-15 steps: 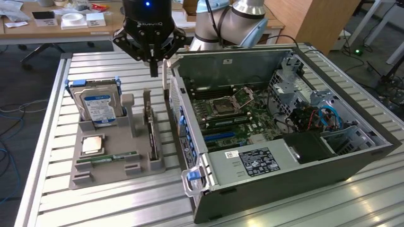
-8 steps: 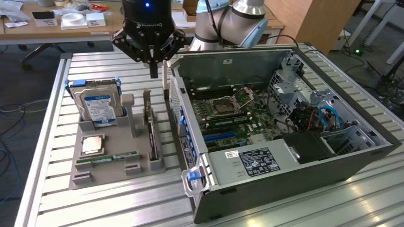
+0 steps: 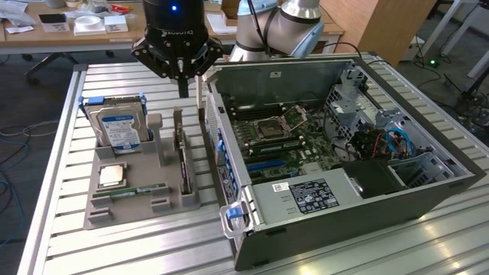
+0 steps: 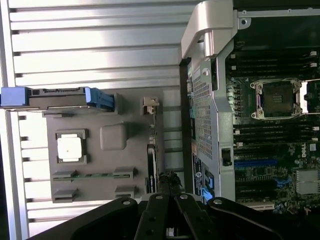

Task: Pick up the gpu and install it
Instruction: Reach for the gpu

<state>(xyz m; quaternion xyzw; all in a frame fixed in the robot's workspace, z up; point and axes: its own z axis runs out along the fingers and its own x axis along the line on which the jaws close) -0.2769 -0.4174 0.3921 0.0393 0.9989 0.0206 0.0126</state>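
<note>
Over the grey moulded tray (image 3: 130, 200) on the slatted metal bench (image 3: 114, 246), the black tool (image 3: 182, 91) hangs clenched, empty, just above the slim dark edge-on gpu (image 3: 183, 161).

Gripper (image 3: 183, 89) hangs vertical, pointing straight down, jaws pressed together

A ribbed, silver aluminium tabletop (image 3: 114, 252) (image 4: 90, 50) carries a flat grey plastic parts holder (image 3: 134, 212) (image 4: 100, 165) and, just beside it toward the exterior view's right, an open black metal computer case (image 3: 344, 212) (image 4: 205, 125) lying on its side.
</note>
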